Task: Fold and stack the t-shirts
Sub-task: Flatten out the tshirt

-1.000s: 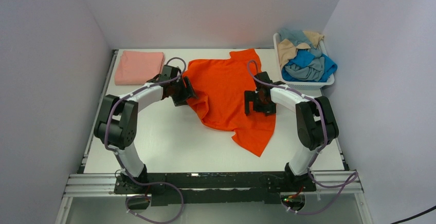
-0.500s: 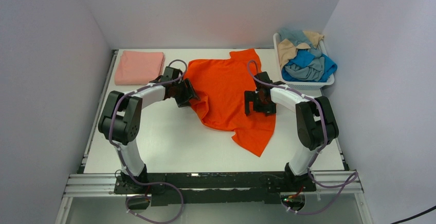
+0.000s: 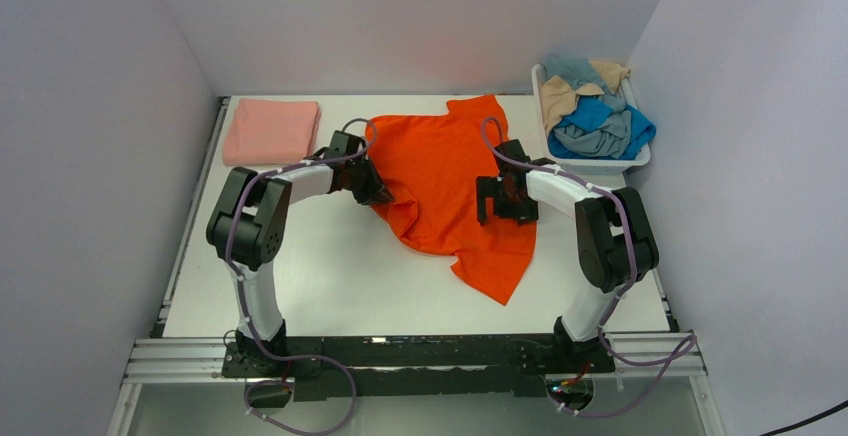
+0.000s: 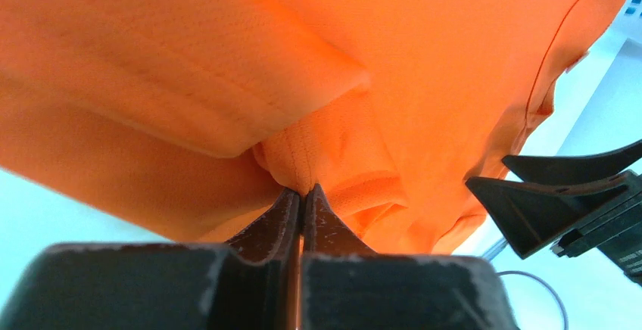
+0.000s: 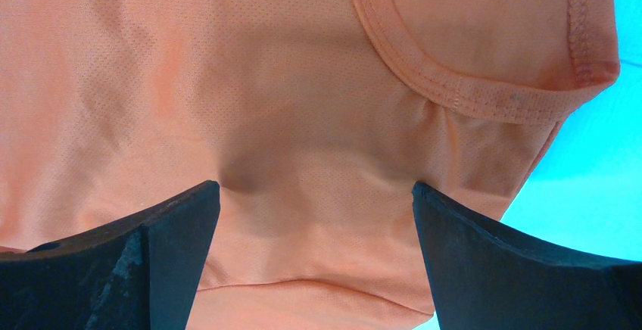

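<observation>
Orange t-shirt (image 3: 445, 181): spread rumpled over the middle of the bench (image 3: 330, 276). Left end effector (image 4: 301, 197): clenched on a bunched fold at the shirt's left edge. Right end effector (image 5: 316, 194): released, jaws wide, poised over the shirt's right side. Probably handles as light, limp, thin knit; sags, slides, keeps no shape. Best pinched at hems or seams. Folded salmon-pink t-shirt (image 3: 270, 131) at far left corner; remaining t-shirts (image 3: 595, 121) in basket (image 3: 640, 161), far right corner.

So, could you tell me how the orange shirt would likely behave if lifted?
Probably floppy: the orange shirt bunches into soft folds where the left gripper pinches it, so it should sag and drape. The thin mesh-like weave suggests it is light. Held at one edge, the rest would likely drag.
</observation>
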